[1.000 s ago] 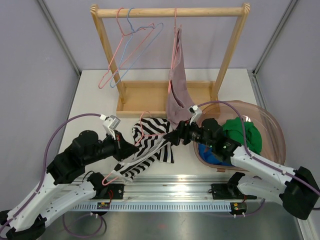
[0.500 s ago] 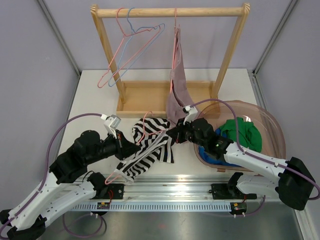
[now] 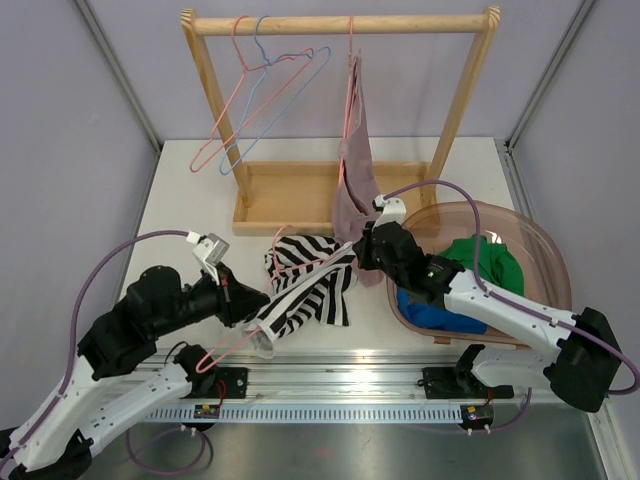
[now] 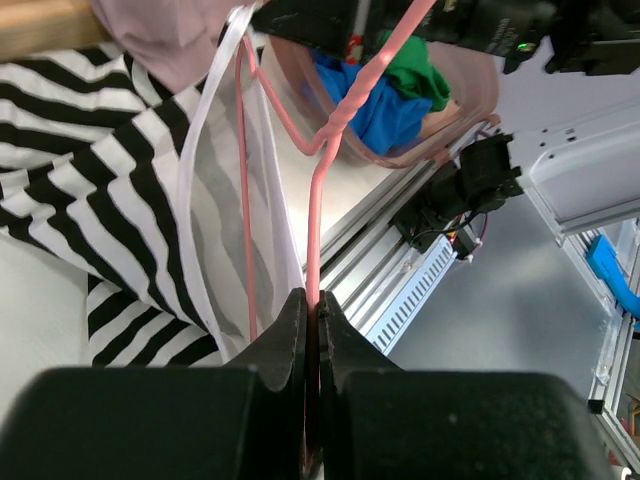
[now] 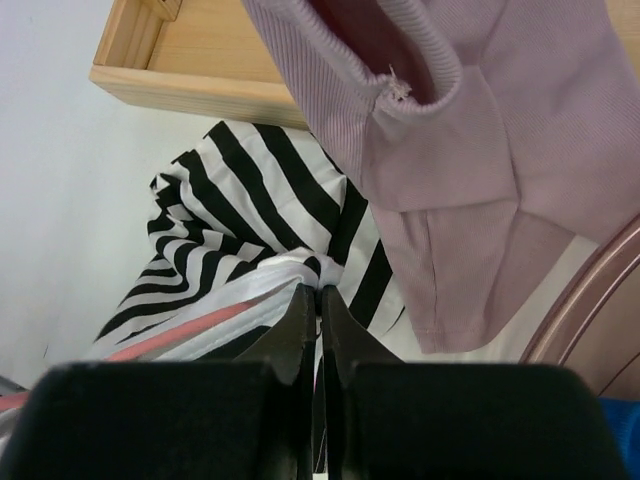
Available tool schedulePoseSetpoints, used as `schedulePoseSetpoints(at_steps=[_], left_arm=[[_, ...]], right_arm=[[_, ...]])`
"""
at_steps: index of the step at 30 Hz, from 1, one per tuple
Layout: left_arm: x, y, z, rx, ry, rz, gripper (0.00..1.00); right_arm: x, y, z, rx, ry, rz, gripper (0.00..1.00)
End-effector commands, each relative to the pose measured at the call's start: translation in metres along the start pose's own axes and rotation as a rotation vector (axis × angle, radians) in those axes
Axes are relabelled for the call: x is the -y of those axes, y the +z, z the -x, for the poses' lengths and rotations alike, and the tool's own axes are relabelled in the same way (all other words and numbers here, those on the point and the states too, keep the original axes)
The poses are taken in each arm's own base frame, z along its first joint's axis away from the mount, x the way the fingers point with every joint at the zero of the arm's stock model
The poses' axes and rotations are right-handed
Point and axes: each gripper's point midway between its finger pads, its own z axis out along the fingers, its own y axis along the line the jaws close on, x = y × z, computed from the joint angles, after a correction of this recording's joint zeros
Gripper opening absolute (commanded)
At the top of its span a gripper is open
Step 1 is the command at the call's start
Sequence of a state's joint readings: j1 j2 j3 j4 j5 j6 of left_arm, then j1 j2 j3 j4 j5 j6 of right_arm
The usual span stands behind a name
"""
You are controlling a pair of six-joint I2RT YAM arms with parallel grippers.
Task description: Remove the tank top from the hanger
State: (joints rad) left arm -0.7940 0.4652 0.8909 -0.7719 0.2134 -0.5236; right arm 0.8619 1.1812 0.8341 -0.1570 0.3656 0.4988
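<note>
Left end effector (image 4: 312, 300) clamps hanger (image 4: 314, 230), right end effector (image 5: 318, 292) pinches tank top (image 5: 230, 185).

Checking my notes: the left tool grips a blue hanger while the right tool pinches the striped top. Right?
Not quite: the hanger in the left tool is pink, as the left wrist view shows. The right tool does pinch the striped top.
</note>
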Motion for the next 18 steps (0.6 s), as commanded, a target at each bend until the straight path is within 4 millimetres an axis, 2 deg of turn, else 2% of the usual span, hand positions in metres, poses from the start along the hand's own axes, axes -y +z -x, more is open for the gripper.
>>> schedulePoseSetpoints(at_steps=[1, 4, 5, 6, 7, 8, 9, 10, 11, 12, 13, 14, 15, 16, 18], left_arm=[[0.031, -0.026, 0.030, 0.111, 0.068, -0.109, 0.00], [0.042, -0.030, 0.042, 0.166, 0.091, -0.159, 0.00], [0.047, -0.032, 0.045, 0.181, 0.101, -0.184, 0.00], [0.050, -0.034, 0.049, 0.203, 0.116, -0.200, 0.00], [0.057, -0.037, 0.060, 0.254, 0.131, -0.224, 0.00], [0.054, -0.037, 0.068, 0.299, 0.133, -0.207, 0.00], [0.055, -0.038, 0.075, 0.336, 0.143, -0.208, 0.00], [0.059, -0.041, 0.094, 0.428, 0.160, -0.214, 0.00], [0.060, -0.044, 0.103, 0.483, 0.167, -0.217, 0.00], [0.055, -0.038, 0.105, 0.515, 0.182, -0.208, 0.00], [0.065, -0.046, 0.125, 0.629, 0.208, -0.246, 0.00], [0.068, -0.048, 0.133, 0.681, 0.220, -0.257, 0.00], [0.063, -0.039, 0.135, 0.701, 0.242, -0.247, 0.00], [0.073, -0.048, 0.152, 0.791, 0.268, -0.280, 0.00], [0.074, -0.046, 0.166, 0.857, 0.309, -0.264, 0.00]], right_arm=[[0.011, 0.004, 0.006, -0.009, -0.014, -0.079, 0.00], [-0.006, -0.001, 0.008, -0.013, -0.005, 0.019, 0.00], [-0.019, -0.006, 0.005, -0.036, -0.006, 0.098, 0.00], [-0.029, -0.014, 0.012, -0.023, -0.001, 0.160, 0.00], [-0.048, -0.023, 0.007, -0.062, -0.010, 0.273, 0.00], [-0.058, -0.031, 0.007, -0.072, -0.017, 0.337, 0.00], [-0.070, -0.045, 0.016, -0.055, -0.011, 0.417, 0.00], [-0.085, -0.059, 0.012, -0.084, -0.015, 0.524, 0.00], [-0.093, -0.070, 0.014, -0.084, -0.016, 0.586, 0.00], [-0.102, -0.086, 0.024, -0.056, -0.007, 0.656, 0.00], [-0.111, -0.100, 0.023, -0.074, -0.009, 0.734, 0.00], [-0.116, -0.111, 0.027, -0.071, -0.006, 0.778, 0.00], [-0.121, -0.125, 0.033, -0.058, 0.003, 0.823, 0.00], [-0.127, -0.138, 0.036, -0.066, 0.003, 0.874, 0.00], [-0.133, -0.157, 0.045, -0.062, 0.026, 0.930, 0.00]])
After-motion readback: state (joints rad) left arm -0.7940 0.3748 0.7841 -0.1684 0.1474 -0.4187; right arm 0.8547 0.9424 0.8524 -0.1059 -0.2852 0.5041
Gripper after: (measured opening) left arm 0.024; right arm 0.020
